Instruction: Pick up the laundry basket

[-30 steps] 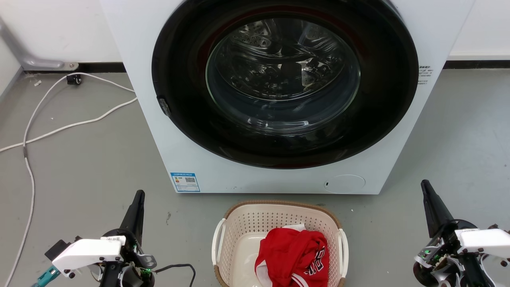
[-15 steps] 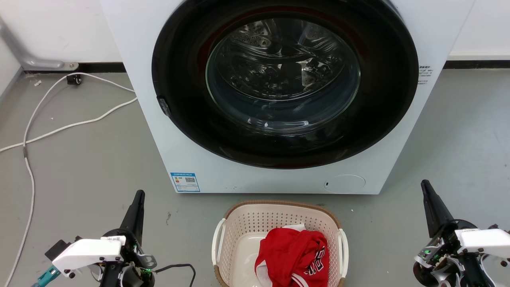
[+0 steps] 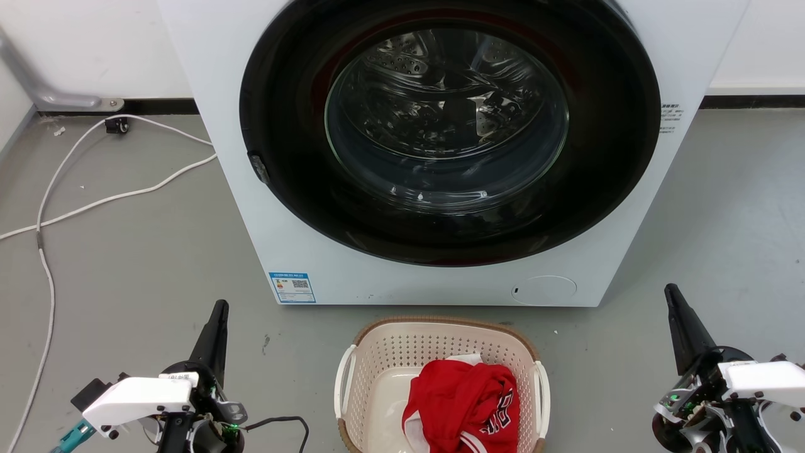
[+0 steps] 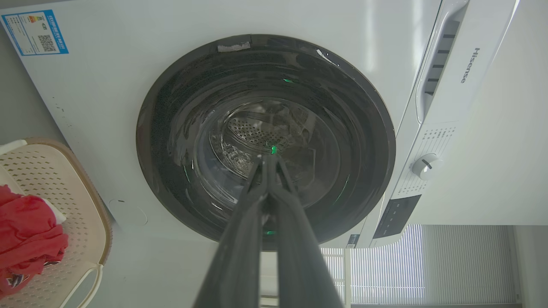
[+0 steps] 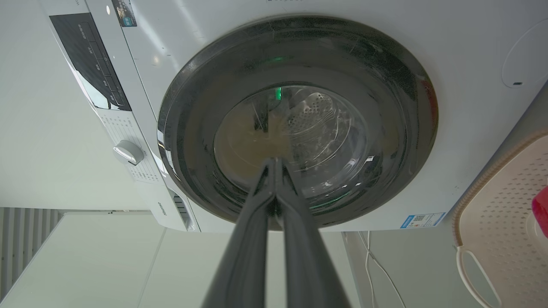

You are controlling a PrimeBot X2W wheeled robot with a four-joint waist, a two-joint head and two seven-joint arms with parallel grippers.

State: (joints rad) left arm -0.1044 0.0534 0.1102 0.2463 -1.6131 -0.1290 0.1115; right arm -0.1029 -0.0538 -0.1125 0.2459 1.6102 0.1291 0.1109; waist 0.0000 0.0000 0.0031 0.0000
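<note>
- Floor check: laundry basket sits on the grey floor just in front of the Hisense washer, between both grippers and touching neither.
- Red garment lies inside it.
- left gripper: fingers pressed together, nothing held.
- right gripper: fingers pressed together, nothing held.

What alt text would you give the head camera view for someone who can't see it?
A cream laundry basket holding a red garment sits on the grey floor in front of a white front-loading washer. The left gripper and right gripper, both shut, flank the basket without touching it.
</note>
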